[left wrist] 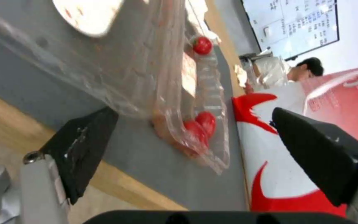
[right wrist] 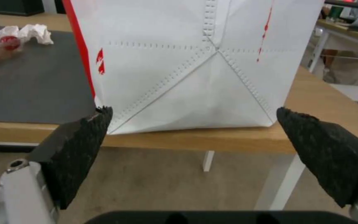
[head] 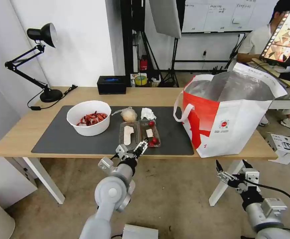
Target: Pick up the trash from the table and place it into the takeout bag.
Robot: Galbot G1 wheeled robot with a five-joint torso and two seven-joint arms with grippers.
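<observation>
Clear plastic clamshell tray w/ small red tomatoes (head: 140, 133) lies on dark grey mat (head: 61, 136), long axis front-to-back across bench (head: 18, 132), left pincer (head: 134, 148) spread at its near end, right pincer (head: 233, 169) spread below bench edge

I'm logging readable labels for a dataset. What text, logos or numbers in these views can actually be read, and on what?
None can be read.
Takeout bag: small round red logo and print beneath, too small.
Whiteboard: handwritten grid, illegible.
Black tissue box: blue mark, unreadable.
White device on the floor: markings too small.
</observation>
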